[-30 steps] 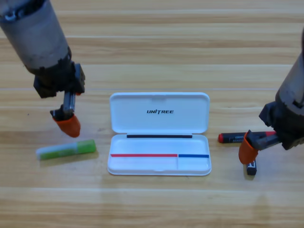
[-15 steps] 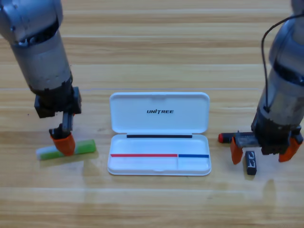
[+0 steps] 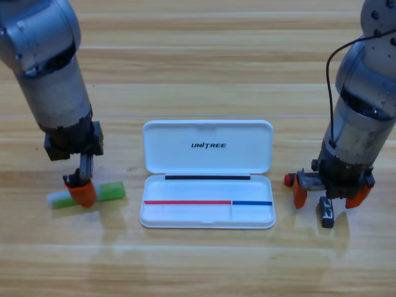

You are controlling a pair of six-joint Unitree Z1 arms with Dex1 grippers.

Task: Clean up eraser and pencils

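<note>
The green pencil [image 3: 111, 190] lies on the table left of the white case, its pale end [image 3: 55, 200] pointing left. My left gripper [image 3: 80, 193] points straight down from above its middle and hides the grip. Right of the case lies the eraser [image 3: 326, 212], a tiny black block. Just above it, my right gripper [image 3: 330, 194] is open, its orange jaws spread wide to either side. The red-and-black pencil [image 3: 288, 180] shows only its red left end. The right gripper covers the rest of it.
The white case [image 3: 207, 218] lies open in the middle of the table, its lid [image 3: 207, 136] folded back and its tray towards the front edge. Both grey arms come down from the top corners.
My left gripper has come down towards the green pencil but is still above it. My right gripper has turned, narrowed its jaws slightly and now straddles the spot just above the eraser.
</note>
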